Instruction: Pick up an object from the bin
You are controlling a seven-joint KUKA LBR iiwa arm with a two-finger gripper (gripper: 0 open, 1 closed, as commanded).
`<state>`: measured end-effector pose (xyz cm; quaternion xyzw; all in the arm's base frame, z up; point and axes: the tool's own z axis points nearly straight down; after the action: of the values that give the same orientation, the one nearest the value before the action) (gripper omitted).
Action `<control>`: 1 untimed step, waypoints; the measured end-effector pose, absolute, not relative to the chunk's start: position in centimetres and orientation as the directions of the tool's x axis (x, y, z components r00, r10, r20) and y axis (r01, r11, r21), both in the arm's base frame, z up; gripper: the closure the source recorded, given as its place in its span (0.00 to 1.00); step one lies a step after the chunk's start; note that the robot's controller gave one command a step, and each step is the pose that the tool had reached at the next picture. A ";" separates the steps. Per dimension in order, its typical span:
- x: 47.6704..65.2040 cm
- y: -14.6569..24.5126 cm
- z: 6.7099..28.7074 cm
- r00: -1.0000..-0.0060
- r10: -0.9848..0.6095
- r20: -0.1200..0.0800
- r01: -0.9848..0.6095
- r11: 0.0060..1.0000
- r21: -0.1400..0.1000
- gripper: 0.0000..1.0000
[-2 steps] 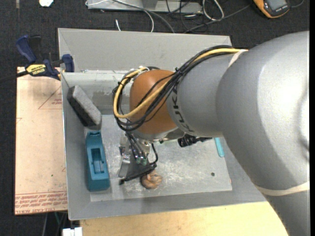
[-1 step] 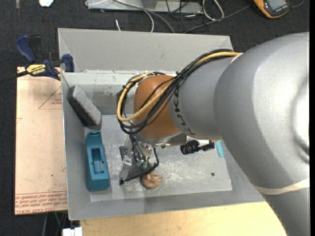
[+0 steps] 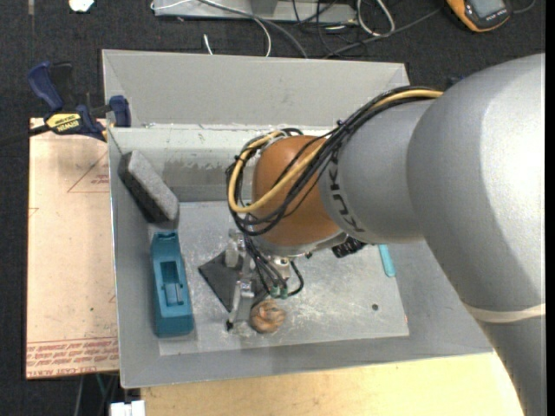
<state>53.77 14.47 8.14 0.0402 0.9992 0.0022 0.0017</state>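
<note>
My gripper (image 3: 244,295) reaches down under the arm's orange cover into the front middle of the bin. A flat black wedge-shaped piece (image 3: 217,277) lies just to its left, touching or nearly touching it. A small brownish round thing (image 3: 267,317) rests on the floor right beside the gripper's lower end, on its right. Nothing is visibly held.
A blue tape dispenser (image 3: 170,286) lies along the left wall. A dark grey foam block (image 3: 147,189) sits in the back left corner. A thin light-blue stick (image 3: 386,260) pokes out from under the arm at the right. The big arm covers the bin's right half.
</note>
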 end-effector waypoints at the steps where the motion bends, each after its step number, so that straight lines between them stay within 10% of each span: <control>1: 51.9 13.3 8.9 -0.966 0.259 -0.001 0.259 0.966 0.006 0.00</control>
<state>51.89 13.35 8.86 0.1308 0.9914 0.0029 0.0011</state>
